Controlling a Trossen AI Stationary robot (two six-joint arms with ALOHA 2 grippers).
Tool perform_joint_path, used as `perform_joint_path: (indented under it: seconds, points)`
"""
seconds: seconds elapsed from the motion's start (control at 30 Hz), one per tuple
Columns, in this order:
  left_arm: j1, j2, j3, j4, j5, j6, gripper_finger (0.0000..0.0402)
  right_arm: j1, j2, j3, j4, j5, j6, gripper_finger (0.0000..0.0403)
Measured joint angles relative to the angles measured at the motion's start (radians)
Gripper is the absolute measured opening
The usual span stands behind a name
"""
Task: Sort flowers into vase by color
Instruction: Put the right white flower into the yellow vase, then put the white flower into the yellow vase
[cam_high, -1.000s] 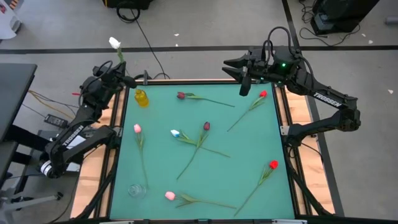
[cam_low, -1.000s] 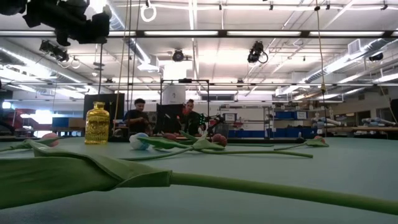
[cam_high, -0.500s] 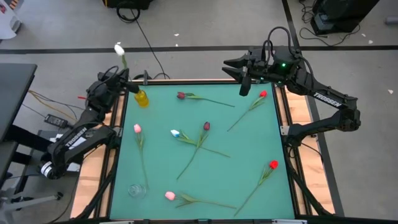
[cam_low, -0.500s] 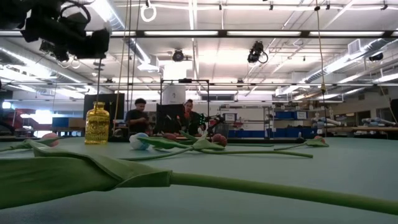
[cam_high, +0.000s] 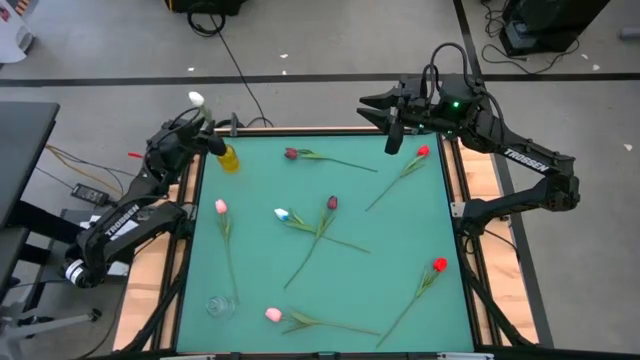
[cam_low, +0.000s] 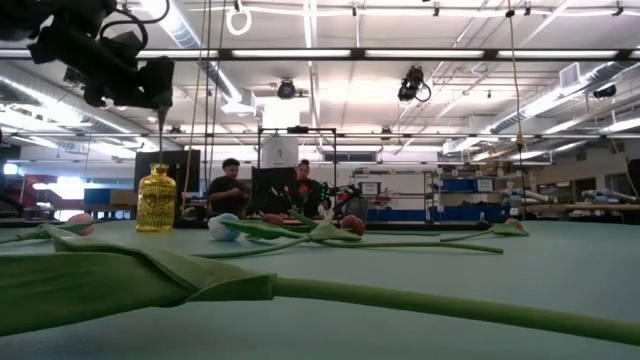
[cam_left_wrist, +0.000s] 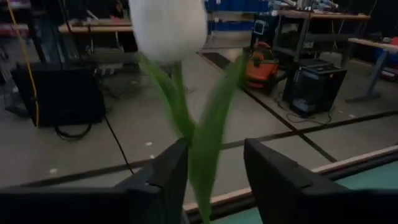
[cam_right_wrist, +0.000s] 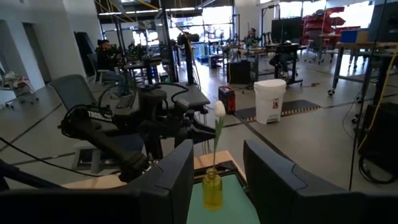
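Since a second ago the left gripper (cam_high: 205, 140) has lowered the white tulip (cam_high: 196, 99) into the yellow vase (cam_high: 229, 158), its stem now standing in the vase between parted fingers

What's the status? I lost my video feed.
Left gripper open around white tulip, stem in yellow vase. Right gripper open, waiting at far edge. Nothing blocking.

my counter (cam_high: 380, 240) carries a green mat with wooden edging along both sides. beyond it, grey floor, black cables (cam_high: 232, 60) trailing across, and a dark tape line (cam_high: 300, 76). two people (cam_low: 228, 187) stand at a workstation in the room behind. also noted: a white bin (cam_right_wrist: 271, 101), an empty grey chair (cam_right_wrist: 73, 93), an orange vacuum (cam_left_wrist: 262, 63).
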Motion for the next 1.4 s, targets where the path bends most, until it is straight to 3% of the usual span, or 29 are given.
perform_joint_path:
  seconds: [0.23, 0.57, 0.77, 0.97, 1.2, 1.3, 1.4]
  points:
    - [0.030, 0.031, 0.155, -0.371, 0.137, -0.105, 0.0207, 0.000, 0.000, 0.000, 0.000, 0.000, 0.000, 0.0148]
    - [0.036, 0.075, 0.392, -0.833, 0.221, -0.152, 0.0213, 0.000, 0.000, 0.000, 0.000, 0.000, 0.000, 0.0148]
    - [0.020, 0.085, 0.421, -1.103, 0.366, -0.295, 0.0213, 0.000, 0.000, 0.000, 0.000, 0.000, 0.000, 0.0148]
    - [-0.088, 0.077, 0.347, -1.102, 0.420, -0.379, 0.0213, 0.000, 0.000, 0.000, 0.000, 0.000, 0.000, 0.0148]
    - [-0.283, 0.080, 0.290, -0.926, 0.501, -0.513, 0.0212, 0.000, 0.000, 0.000, 0.000, 0.000, 0.000, 0.0148]
    - [-0.356, 0.084, 0.277, -0.853, 0.484, -0.603, 0.0212, 0.000, 0.000, 0.000, 0.000, 0.000, 0.000, 0.0148]
    - [-0.436, 0.116, 0.276, -0.796, 0.397, -0.726, 0.0212, 0.000, 0.000, 0.000, 0.000, 0.000, 0.000, 0.0148]
